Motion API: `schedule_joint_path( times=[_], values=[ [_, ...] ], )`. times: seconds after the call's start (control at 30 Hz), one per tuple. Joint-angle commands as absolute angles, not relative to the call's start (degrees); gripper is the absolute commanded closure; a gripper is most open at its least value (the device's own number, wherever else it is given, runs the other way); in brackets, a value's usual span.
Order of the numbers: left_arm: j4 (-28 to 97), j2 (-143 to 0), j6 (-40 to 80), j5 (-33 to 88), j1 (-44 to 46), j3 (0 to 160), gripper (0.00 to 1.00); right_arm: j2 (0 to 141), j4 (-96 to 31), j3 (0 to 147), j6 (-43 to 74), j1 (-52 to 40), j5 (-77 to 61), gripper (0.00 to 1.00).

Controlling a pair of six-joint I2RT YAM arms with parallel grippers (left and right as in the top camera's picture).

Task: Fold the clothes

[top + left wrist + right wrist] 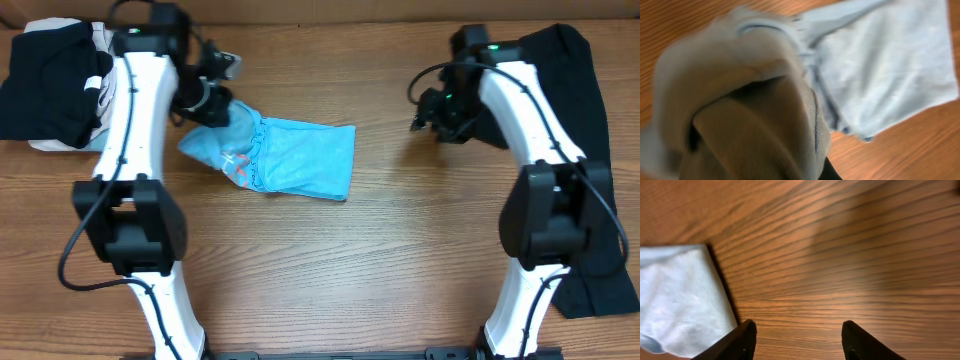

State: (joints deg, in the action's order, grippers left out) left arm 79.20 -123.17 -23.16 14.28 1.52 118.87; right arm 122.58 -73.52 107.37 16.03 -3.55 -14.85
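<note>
The light blue T-shirt lies partly folded on the wooden table, left of centre, with red and white lettering showing near its left end. My left gripper is at the shirt's bunched upper left end and is shut on that cloth, which fills the left wrist view close up; the flat part of the shirt spreads to the right. My right gripper is open and empty above bare wood, to the right of the shirt's edge.
A pile of black and white clothes sits at the back left corner. A black garment lies along the right side under the right arm. Both arm bases stand at the front edge.
</note>
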Motion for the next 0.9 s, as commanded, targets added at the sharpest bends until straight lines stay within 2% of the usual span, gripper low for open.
schedule_joint_path(
  times=[0.0, 0.2, 0.33, 0.43, 0.47, 0.6, 0.87],
  values=[
    [79.02, -121.75, -25.04, 15.18, 7.35, 119.96, 0.96, 119.46, -73.80, 108.40, 14.50, 0.16, -16.82, 0.41],
    [76.34, -121.97, -22.48, 16.12, 17.72, 119.94, 0.94, 119.46, -74.24, 108.40, 13.39, 4.16, -17.04, 0.41],
    [75.09, -123.20, -20.21, 16.14, 23.55, 119.83, 0.82, 119.46, -74.35, 108.38, 13.17, 4.58, -17.06, 0.41],
    [74.50, -125.12, -20.05, 16.14, 27.53, 119.70, 0.76, 119.48, -74.19, 108.38, 13.02, 4.58, -17.04, 0.41],
    [74.46, -126.02, -20.05, 16.14, 28.67, 119.70, 0.69, 119.46, -74.06, 108.38, 13.04, 4.58, -17.04, 0.41],
    [74.19, -129.71, -18.79, 15.92, 31.92, 119.70, 0.00, 119.48, -74.06, 108.38, 13.02, 4.58, -17.06, 0.41],
    [71.96, -129.99, -8.49, 14.81, 29.43, 121.95, 0.00, 119.46, -74.06, 108.40, 10.50, 4.58, -20.75, 0.42]
  ],
)
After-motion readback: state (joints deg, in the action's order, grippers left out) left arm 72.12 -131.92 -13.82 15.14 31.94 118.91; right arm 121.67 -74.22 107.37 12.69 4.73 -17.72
